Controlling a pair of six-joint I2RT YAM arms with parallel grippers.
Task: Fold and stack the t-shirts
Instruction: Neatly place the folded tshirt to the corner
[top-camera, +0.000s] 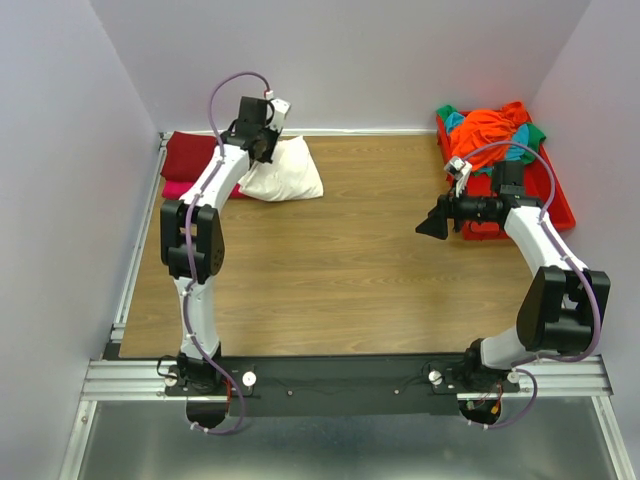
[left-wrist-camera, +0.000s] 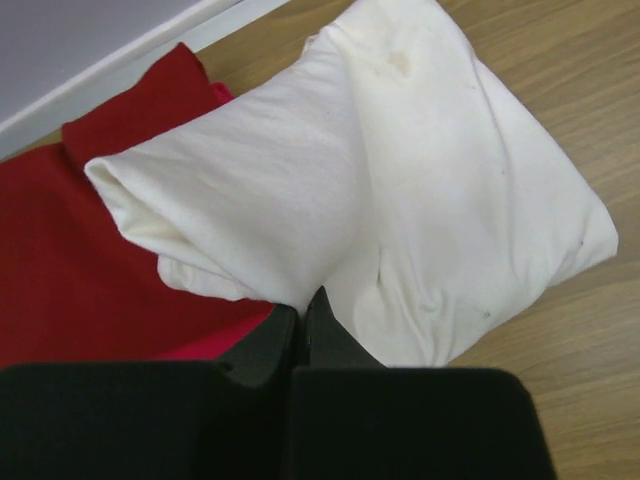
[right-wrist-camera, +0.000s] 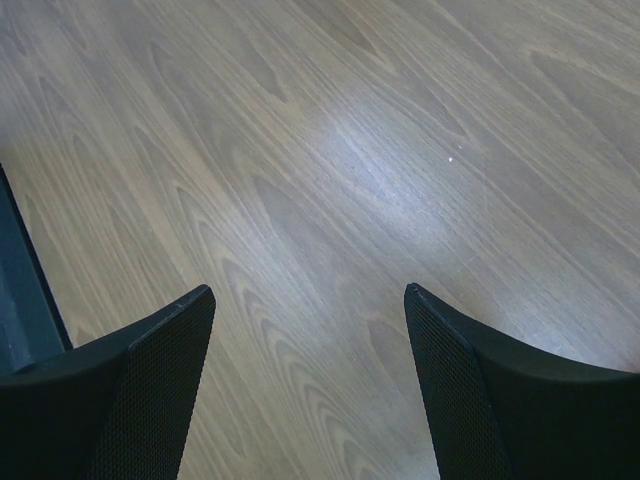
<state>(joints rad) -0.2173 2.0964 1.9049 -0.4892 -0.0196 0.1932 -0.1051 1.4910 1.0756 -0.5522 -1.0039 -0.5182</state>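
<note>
A folded cream-white t-shirt (top-camera: 285, 172) lies at the back left, partly over a folded dark red shirt (top-camera: 190, 155) and a pink one (top-camera: 175, 188). My left gripper (top-camera: 265, 150) is over its back edge. In the left wrist view the jaws (left-wrist-camera: 303, 305) are shut, pinching the near edge of the cream-white shirt (left-wrist-camera: 400, 180), which overlaps the red cloth (left-wrist-camera: 60, 250). My right gripper (top-camera: 430, 225) is open and empty over bare table (right-wrist-camera: 310, 300). Orange (top-camera: 495, 125), teal (top-camera: 455, 120) and green (top-camera: 537, 132) shirts are heaped at the back right.
The heaped shirts sit in a rigid red plastic tray (top-camera: 560, 200) against the right wall. Lilac walls close the back and sides. A metal rail (top-camera: 130, 270) runs along the left edge of the wooden table (top-camera: 340, 260).
</note>
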